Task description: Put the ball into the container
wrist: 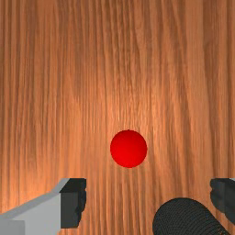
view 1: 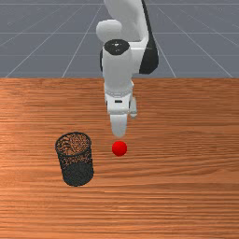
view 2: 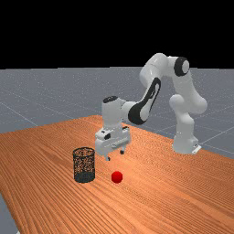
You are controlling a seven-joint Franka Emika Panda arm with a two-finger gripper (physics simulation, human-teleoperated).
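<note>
My gripper (view 2: 115, 155) hangs above the table in the far view, fingers apart, with the red ball (view 2: 117, 177) resting on the wood below it. Seen in the wrist view, the gripper (wrist: 148, 202) is open with nothing held, and the ball (wrist: 129, 148) lies beyond the line between the fingertips. The front view has the ball (view 1: 119, 148) just below the hand's lower end. A black mesh container (view 1: 75, 161) stands upright to the front view's left of the ball, apart from it; its wall (view 2: 84, 163) rises beside the ball in the far view.
The orange-brown wooden table (view 1: 186, 186) extends around the ball and container. In the wrist view the dark container (wrist: 186, 220) appears near one fingertip, lower than the hand. The arm reaches in from the far view's right.
</note>
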